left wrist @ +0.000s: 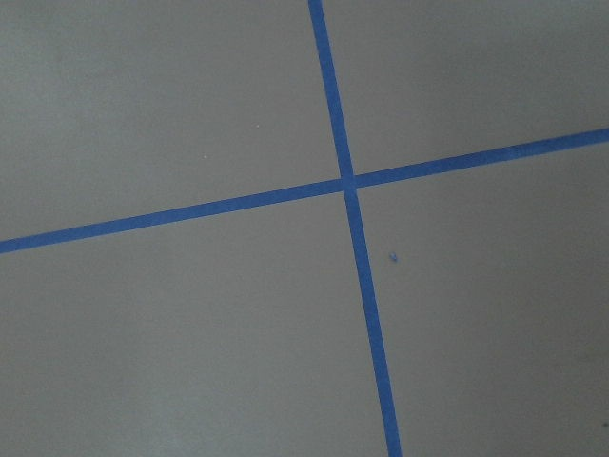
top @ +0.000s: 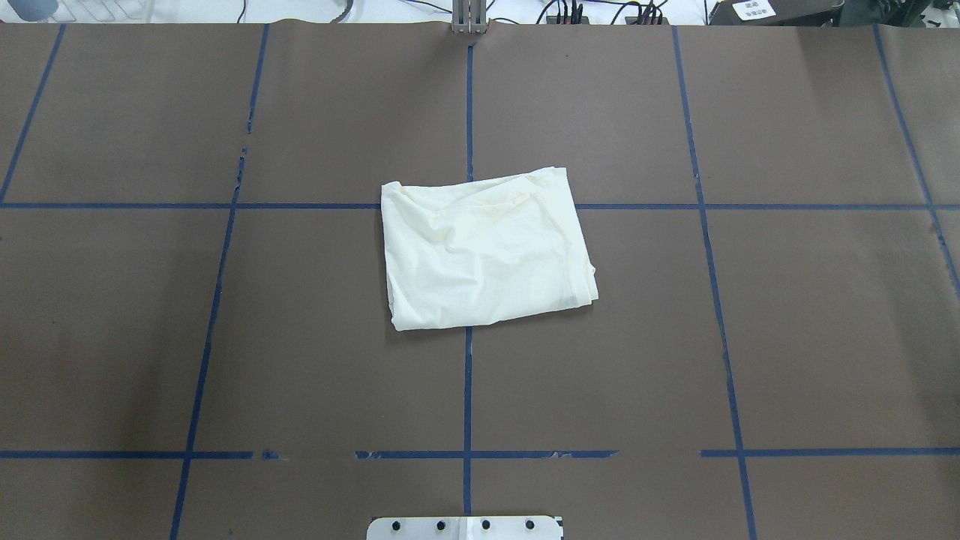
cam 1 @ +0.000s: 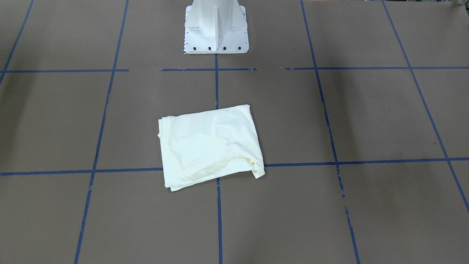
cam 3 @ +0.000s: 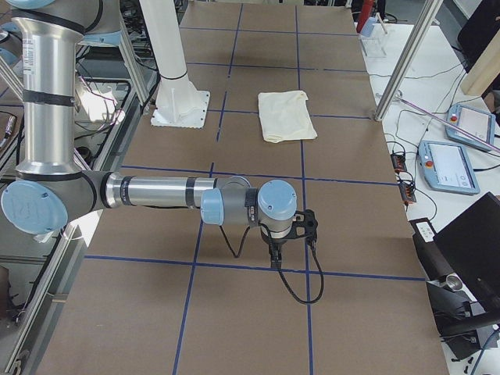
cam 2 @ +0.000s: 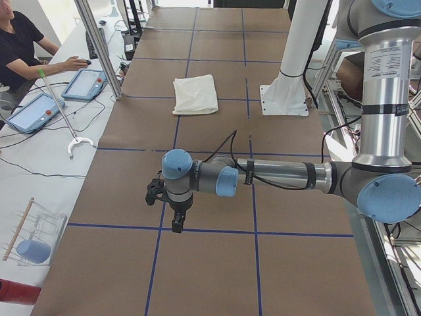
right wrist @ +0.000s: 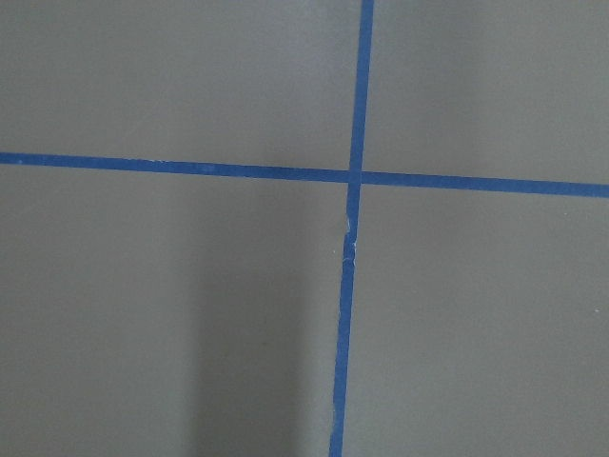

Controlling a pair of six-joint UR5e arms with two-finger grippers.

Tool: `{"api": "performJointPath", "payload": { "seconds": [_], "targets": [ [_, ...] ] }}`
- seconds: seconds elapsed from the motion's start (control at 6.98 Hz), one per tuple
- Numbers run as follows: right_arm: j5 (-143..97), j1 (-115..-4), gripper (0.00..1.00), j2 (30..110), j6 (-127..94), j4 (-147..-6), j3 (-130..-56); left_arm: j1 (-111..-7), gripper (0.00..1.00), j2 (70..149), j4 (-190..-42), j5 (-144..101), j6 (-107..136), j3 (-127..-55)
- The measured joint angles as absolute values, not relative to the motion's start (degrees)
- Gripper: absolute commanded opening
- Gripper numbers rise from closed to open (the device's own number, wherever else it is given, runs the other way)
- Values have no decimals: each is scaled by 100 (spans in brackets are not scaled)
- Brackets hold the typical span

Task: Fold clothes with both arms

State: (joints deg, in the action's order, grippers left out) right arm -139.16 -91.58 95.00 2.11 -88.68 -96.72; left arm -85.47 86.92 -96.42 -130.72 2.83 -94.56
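1. T-shirt (top: 484, 251): it is soft cream-white cloth, folded into a rough rectangle with rounded corners. The upper face is plain, with shallow wrinkles. At one edge the layers show as a loose, thicker hem.
2. It lies flat near the middle of the table (top: 787, 337), over a crossing of the blue tape lines (top: 467, 390). It is in front of the white pedestal (cam 1: 216, 29) and apart from it.
3. The table has a matte brown cover, smooth like paper, and the tape divides it into large squares. In some places the tape is torn or broken.
4. The left arm (cam 2: 276, 174) is a grey metal tube with light-blue round joint caps and a black cable. It stretches level and low over its own end of the table.
5. The left gripper (cam 2: 176, 226) is black and points down at the brown cover, near a tape line and well apart from the T-shirt. I cannot tell whether its fingers are spread or pressed together.
6. The right arm (cam 3: 156, 191) stretches level in the same way at the other end.
7. The right gripper (cam 3: 275, 259) also points down beside a tape line, far from the cloth. Its opening cannot be judged either.
8. Both wrist views show only brown cover and a tape crossing.
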Motion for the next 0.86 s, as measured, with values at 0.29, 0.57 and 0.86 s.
{"api": "performJointPath", "payload": {
  "seconds": [0.29,0.57,0.86],
  "targets": [
    [-13913,-9158,100,9501,211,-8868,-9669,-8544,100,8692,-9642,-13101,399,-9449],
    [-13913,-9158,100,9501,211,-8868,-9668,-8544,100,8692,-9642,-13104,412,-9449],
    [-13913,-9158,100,9501,211,-8868,-9668,-8545,100,8692,-9642,-13104,413,-9448]
  ]
}}
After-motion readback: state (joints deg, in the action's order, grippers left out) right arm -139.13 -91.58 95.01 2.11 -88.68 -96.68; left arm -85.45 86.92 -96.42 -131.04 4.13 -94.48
